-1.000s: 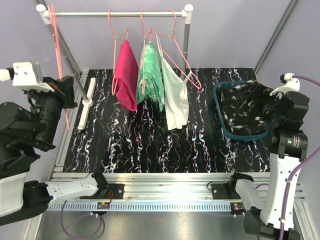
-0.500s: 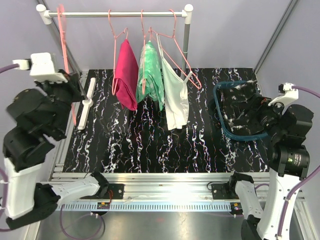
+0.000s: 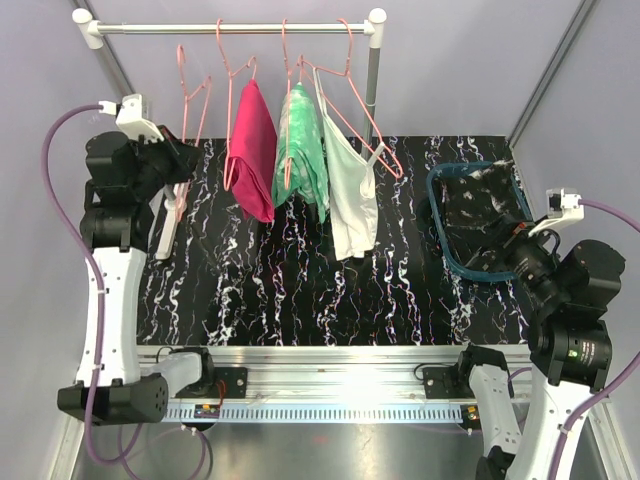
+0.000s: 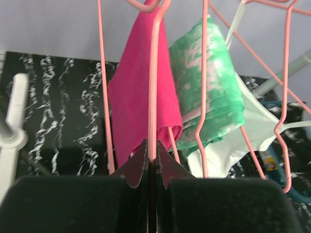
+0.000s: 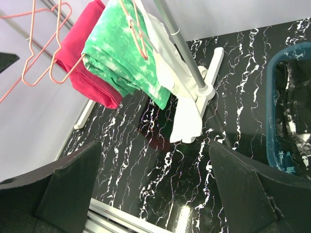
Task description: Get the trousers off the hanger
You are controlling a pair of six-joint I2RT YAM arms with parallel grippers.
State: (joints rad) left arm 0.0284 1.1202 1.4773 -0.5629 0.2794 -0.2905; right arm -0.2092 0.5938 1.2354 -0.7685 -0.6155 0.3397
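My left gripper [image 3: 181,158] is shut on the wire of an empty pink hanger [image 3: 193,98] at the left end of the rail [image 3: 150,29]; the wrist view shows the wire [image 4: 153,73] pinched between the closed jaws. On other pink hangers hang a folded magenta garment [image 3: 252,150], a folded green tie-dye garment [image 3: 300,150] and a white strappy top [image 3: 350,190]. A dark patterned garment [image 3: 480,220] lies in the blue basket [image 3: 437,215]. My right gripper [image 3: 515,262] is open and empty, near the basket's front.
The rack's white foot [image 3: 170,205] lies on the black marbled table at left, and its right post [image 3: 374,70] stands at the back. The basket rim [image 5: 271,121] fills the right of the right wrist view. Purple cables loop by both arms.
My left arm has swung down and right from the far left, bringing the empty pink hanger near the rail beside the magenta garment. My right arm has drawn back toward the near edge.
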